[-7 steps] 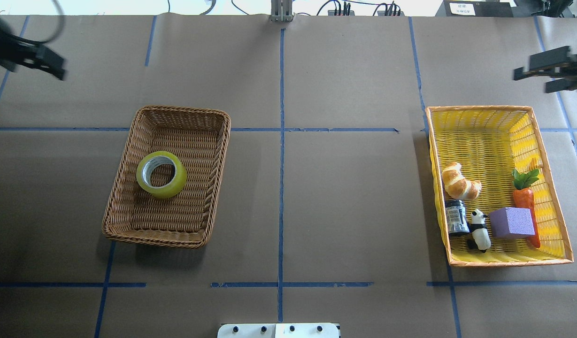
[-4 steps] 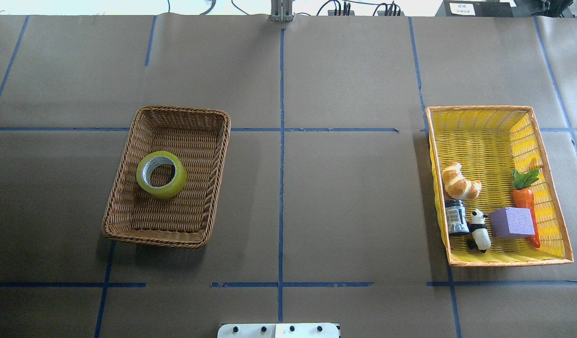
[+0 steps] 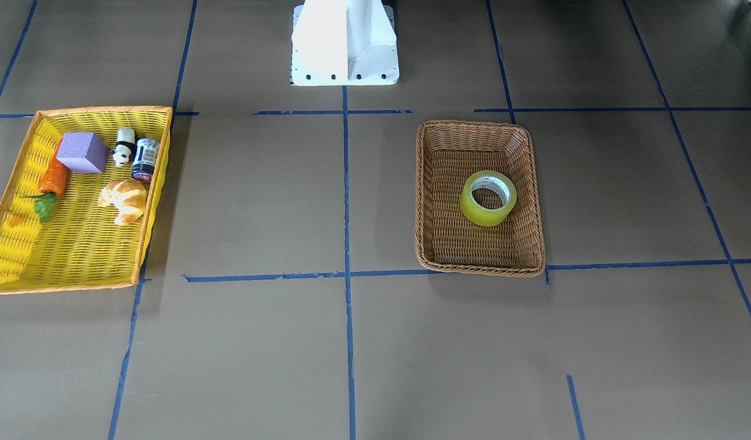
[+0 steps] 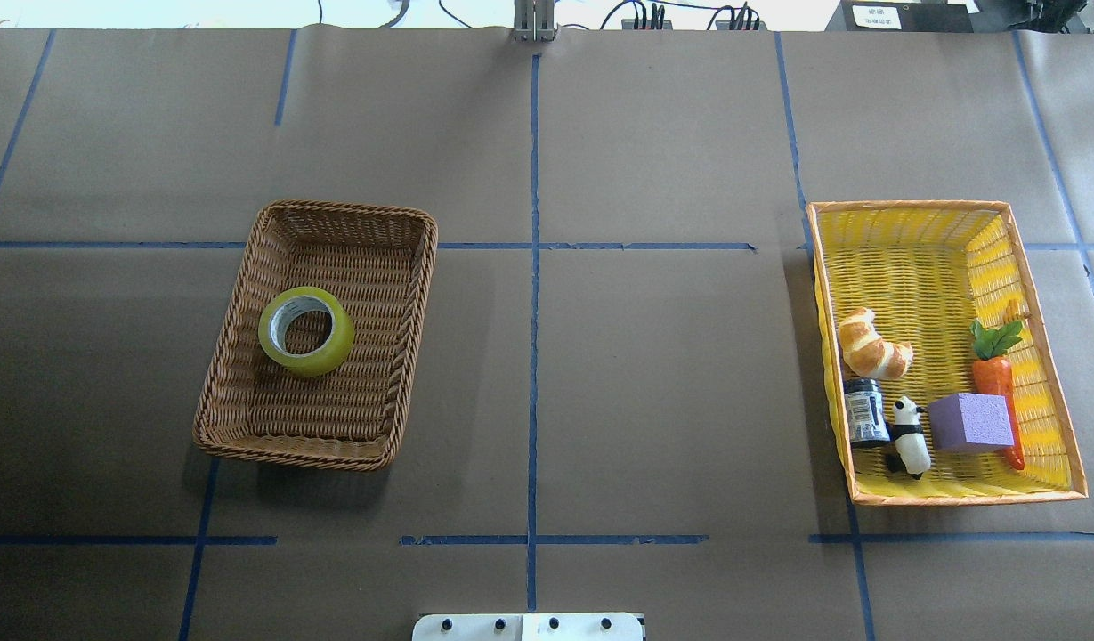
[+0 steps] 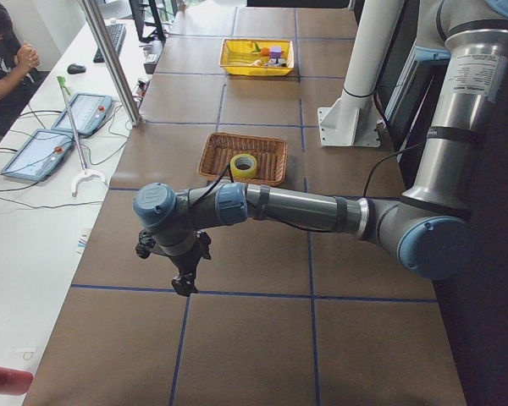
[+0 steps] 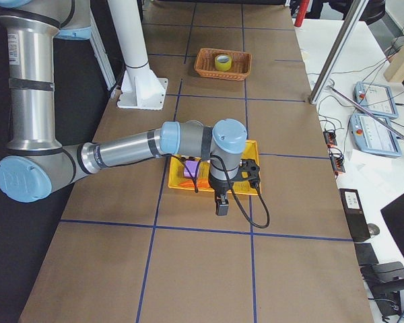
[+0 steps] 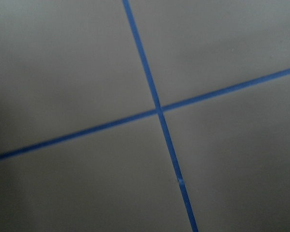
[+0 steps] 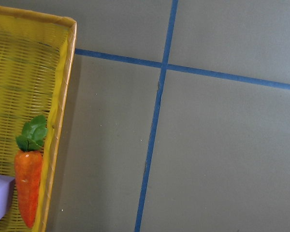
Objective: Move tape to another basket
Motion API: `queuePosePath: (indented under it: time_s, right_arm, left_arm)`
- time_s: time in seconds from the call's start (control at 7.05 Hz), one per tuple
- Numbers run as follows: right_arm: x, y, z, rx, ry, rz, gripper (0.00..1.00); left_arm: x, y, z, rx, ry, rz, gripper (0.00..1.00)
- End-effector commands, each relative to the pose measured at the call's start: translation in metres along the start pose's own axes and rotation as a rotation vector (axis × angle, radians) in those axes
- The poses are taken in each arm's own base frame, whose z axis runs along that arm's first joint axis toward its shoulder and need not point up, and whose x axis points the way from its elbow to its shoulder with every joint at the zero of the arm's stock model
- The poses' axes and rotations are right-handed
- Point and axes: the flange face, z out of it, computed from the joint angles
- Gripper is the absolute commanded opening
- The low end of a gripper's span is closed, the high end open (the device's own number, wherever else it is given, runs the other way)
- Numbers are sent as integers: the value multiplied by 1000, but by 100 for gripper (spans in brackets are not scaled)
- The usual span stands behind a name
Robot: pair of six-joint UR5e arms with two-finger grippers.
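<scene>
Left hand [image 5: 186, 275] hangs over the table's [image 4: 653, 374] left end, grip open, then tape [image 4: 306, 330] flat inside the brown basket [image 4: 368, 276], yellow basket [image 4: 911, 258] holding carrot [image 4: 994, 374] far right, right hand [image 6: 221, 202] just beyond it, grip also open.

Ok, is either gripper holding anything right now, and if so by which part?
Nothing appears held. The tape lies flat in the wicker basket, untouched; the left gripper and right gripper hang well away from it. Both are open.
</scene>
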Motion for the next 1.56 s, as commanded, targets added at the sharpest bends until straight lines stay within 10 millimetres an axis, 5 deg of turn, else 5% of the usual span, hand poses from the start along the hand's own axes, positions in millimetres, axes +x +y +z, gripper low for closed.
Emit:
queuePosePath:
  time_s: [0.0,0.14,0.57,0.99,1.42]
  right_arm:
    - [-7,11,34,-72,-18,-13,100]
    - [-3,20,50,-103,-22,-4,100]
    - [-3,29,50,-105,-24,-4,100]
    - [0,35,58,-116,-47,1,100]
    - [-4,30,55,-107,-48,-7,100]
  left_arm:
    - [2,1,-2,1,-1,-21,100]
    - [5,1,-3,3,-1,-13,100]
    - [13,7,-6,14,-7,0,100]
    - [24,37,-3,26,-1,-125,100]
    - [39,36,-20,82,-27,-87,100]
